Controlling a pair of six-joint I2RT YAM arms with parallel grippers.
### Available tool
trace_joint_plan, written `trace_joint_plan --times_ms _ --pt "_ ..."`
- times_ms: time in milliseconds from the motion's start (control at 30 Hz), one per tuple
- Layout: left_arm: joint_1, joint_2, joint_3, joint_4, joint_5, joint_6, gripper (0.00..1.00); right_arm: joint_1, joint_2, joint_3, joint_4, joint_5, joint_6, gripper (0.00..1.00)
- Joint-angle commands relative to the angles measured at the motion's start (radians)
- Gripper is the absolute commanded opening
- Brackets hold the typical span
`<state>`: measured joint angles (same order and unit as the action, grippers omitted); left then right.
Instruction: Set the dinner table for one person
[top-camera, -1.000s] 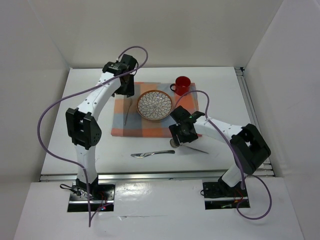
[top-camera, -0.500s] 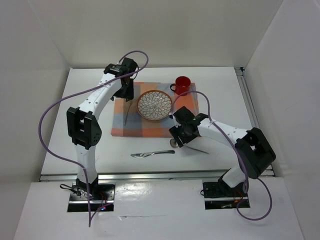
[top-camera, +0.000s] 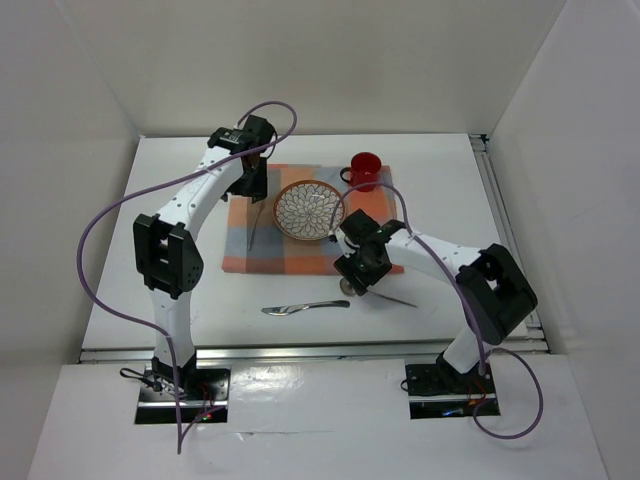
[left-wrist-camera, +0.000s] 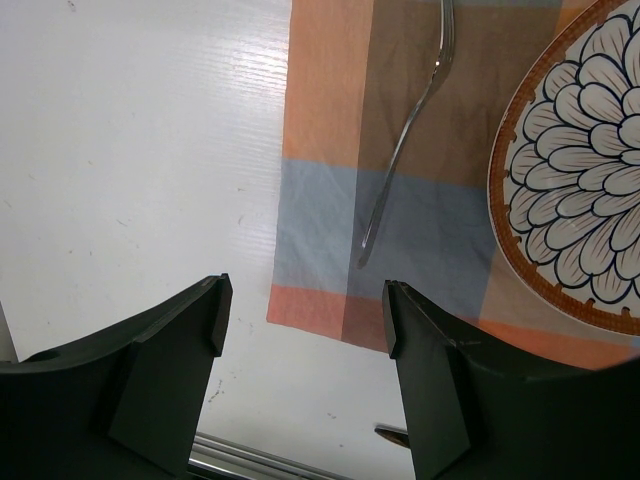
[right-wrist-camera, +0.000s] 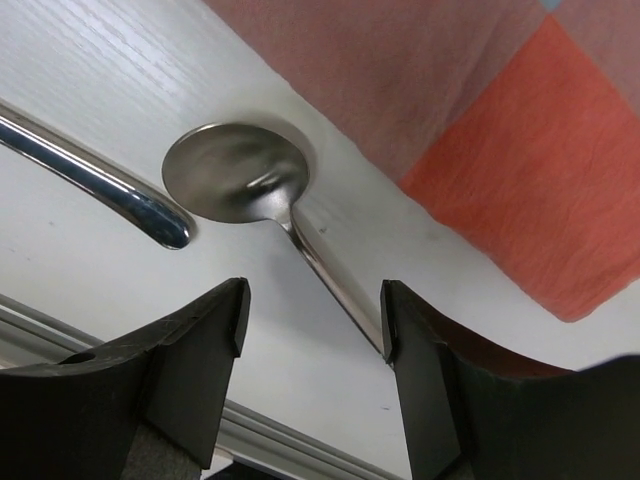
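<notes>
Right gripper (right-wrist-camera: 315, 300), lower centre of its wrist view: jaws spread astride the spoon (right-wrist-camera: 235, 185) handle, nothing clamped. The dinner table (right-wrist-camera: 120, 90) lies directly beneath. Left gripper (left-wrist-camera: 305, 310) released, empty, above the table beside the cloth (left-wrist-camera: 320, 230) edge.

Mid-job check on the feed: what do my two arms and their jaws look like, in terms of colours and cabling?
Both the left arm and the right arm have white links with chunky black joint housings. A thin purple cable loops loosely off each one down to its black base plate. The jaws are plain matt black, blocky with flat inner faces, and carry no visible markings.
</notes>
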<state>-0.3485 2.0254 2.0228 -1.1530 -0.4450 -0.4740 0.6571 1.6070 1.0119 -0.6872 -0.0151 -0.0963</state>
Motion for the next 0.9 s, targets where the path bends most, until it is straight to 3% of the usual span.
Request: trace_joint_plan --times_ms 0,233,400,500,667,867 --pt "-0.003 0.01 0.027 -0.013 -0.009 0.0 0.79 0.009 0.036 0.036 -0.041 0.0 -0.048 0.65" --pt "-0.003 0.01 0.027 -0.013 -0.018 0.009 0.79 0.009 0.099 0.036 -0.075 0.029 -0.086 0.57" --pt "-0.003 0.019 0.027 -0.013 -0.018 0.009 0.79 0.009 0.11 0.036 -0.045 0.015 -0.086 0.39" --pt "-0.003 0.019 0.027 -0.013 -0.018 0.009 0.79 0.009 0.119 0.027 -0.044 -0.009 -0.095 0.33" --pt "-0.003 0.029 0.037 -0.013 -0.018 0.009 0.79 0.009 0.07 0.036 -0.044 -0.02 -0.085 0.0" --pt "-0.003 0.038 0.067 -0.013 -0.009 0.009 0.79 0.009 -0.086 0.062 -0.078 0.067 -0.074 0.0"
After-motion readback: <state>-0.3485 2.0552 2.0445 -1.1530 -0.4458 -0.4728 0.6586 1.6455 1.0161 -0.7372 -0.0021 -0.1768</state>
